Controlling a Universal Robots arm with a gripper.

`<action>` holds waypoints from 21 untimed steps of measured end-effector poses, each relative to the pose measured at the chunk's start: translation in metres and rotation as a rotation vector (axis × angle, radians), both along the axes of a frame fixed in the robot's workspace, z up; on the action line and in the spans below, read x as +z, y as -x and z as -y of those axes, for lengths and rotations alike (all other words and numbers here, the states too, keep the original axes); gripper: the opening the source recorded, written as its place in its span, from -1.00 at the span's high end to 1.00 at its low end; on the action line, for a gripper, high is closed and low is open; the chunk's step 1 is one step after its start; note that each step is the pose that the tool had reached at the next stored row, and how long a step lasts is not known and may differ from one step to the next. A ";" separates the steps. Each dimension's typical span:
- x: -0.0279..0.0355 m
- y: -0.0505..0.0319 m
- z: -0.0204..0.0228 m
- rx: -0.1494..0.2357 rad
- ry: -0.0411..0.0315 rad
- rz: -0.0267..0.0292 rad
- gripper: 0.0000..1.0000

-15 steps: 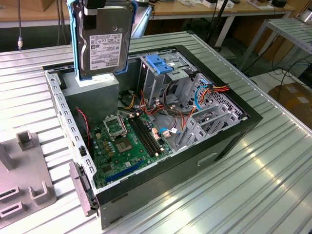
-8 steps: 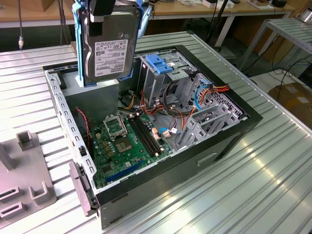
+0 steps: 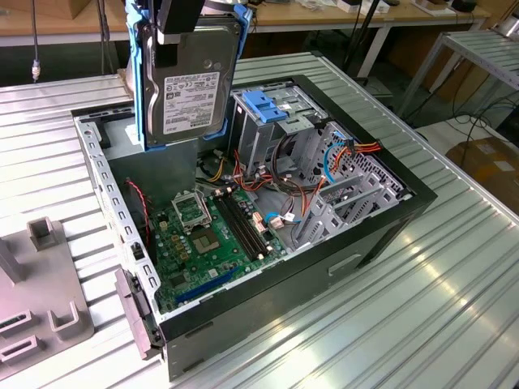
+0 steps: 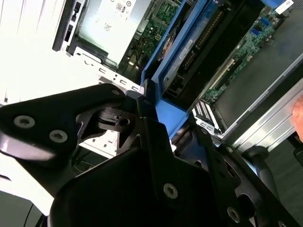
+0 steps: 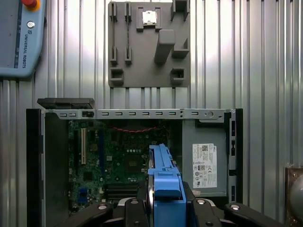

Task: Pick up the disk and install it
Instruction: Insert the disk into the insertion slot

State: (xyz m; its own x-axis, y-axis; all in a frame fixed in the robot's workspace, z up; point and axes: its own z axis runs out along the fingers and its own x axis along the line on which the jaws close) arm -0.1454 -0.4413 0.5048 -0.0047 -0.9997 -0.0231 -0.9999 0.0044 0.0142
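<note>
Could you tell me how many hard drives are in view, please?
1: the disk, gripped on edge by the gripper over the open computer case. The drive cage could hide another.

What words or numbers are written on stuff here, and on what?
On the disk: label print and barcodes, too small to read.
White label on the grey box: too small to read.
On the pendant: a maker's name in capitals.
On the motherboard: markings too small to read.
</note>
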 end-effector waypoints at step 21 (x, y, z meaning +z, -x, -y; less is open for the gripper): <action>-0.0001 -0.0006 0.0175 0.000 -0.0001 0.0000 0.26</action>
State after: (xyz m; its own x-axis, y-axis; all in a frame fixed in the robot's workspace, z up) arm -0.1448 -0.4588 0.5047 -0.0047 -0.9997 -0.0232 -0.9999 0.0044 0.0142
